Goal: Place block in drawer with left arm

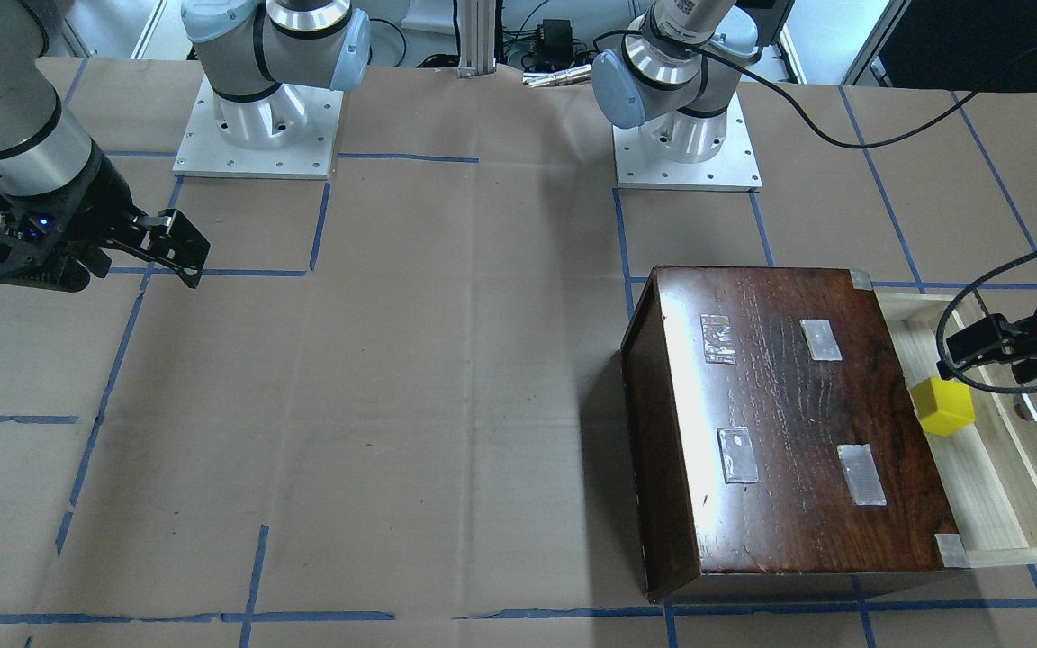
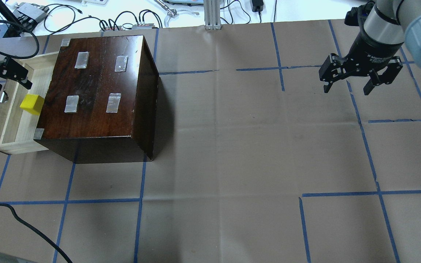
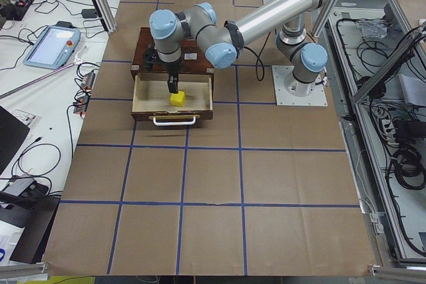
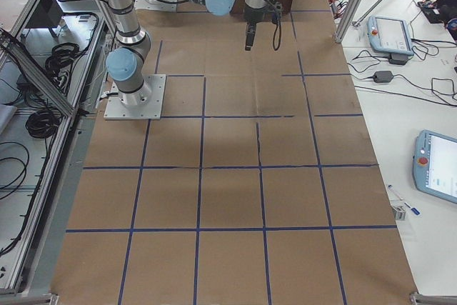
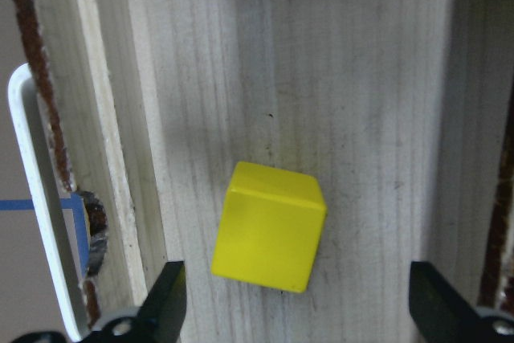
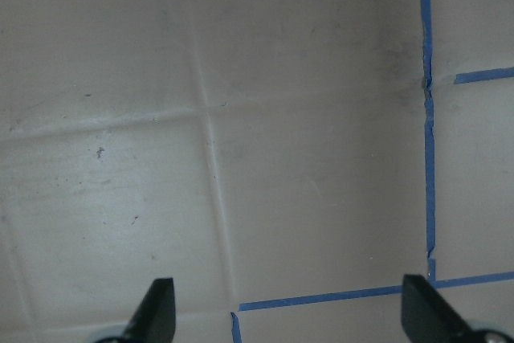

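The yellow block [image 1: 942, 407] lies on the floor of the open pale-wood drawer [image 1: 978, 486], free of any grip. It also shows in the overhead view [image 2: 31, 104] and the left wrist view [image 5: 269, 226]. My left gripper [image 2: 9, 82] hovers open just above the drawer [image 2: 13, 124]. In the left wrist view [image 5: 301, 309] its fingertips stand wide apart on either side of the block, not touching it. My right gripper [image 2: 347, 88] is open and empty above the table's far right, seen over bare paper in its wrist view [image 6: 291, 315].
The glossy dark-brown box [image 2: 97, 84] with taped patches stands behind the drawer. The drawer's white handle [image 5: 36, 198] is on its front board. A black cable [image 2: 31, 230] hangs along my left arm. The arm bases [image 1: 257, 117] stand at the robot's edge.
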You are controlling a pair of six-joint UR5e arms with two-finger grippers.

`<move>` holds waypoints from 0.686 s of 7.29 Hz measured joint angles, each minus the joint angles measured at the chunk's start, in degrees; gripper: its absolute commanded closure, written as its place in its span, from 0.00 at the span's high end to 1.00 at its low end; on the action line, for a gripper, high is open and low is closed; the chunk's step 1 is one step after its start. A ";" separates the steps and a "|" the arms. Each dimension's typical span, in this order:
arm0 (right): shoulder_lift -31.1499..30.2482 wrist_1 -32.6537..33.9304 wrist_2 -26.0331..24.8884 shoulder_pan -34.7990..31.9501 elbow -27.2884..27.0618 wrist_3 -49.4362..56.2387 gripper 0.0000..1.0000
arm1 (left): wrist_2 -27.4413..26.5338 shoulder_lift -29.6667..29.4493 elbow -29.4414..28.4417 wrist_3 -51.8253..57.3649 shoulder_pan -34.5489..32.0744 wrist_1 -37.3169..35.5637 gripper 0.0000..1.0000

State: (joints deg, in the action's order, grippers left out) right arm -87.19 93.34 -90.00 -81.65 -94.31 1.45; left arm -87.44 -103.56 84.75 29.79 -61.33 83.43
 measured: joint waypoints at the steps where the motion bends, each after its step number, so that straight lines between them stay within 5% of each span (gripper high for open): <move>1: 0.00 0.00 0.00 0.00 0.00 0.00 1.00 | -0.06 2.47 -0.02 -3.68 -3.09 2.67 0.99; 5: 0.00 0.00 0.00 0.00 0.04 -0.04 1.00 | -0.16 10.12 3.45 -20.84 -18.41 7.31 0.99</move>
State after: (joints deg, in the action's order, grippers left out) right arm -87.19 93.34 -90.00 -81.65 -94.27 1.41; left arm -87.60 -93.45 88.20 8.94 -79.74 90.74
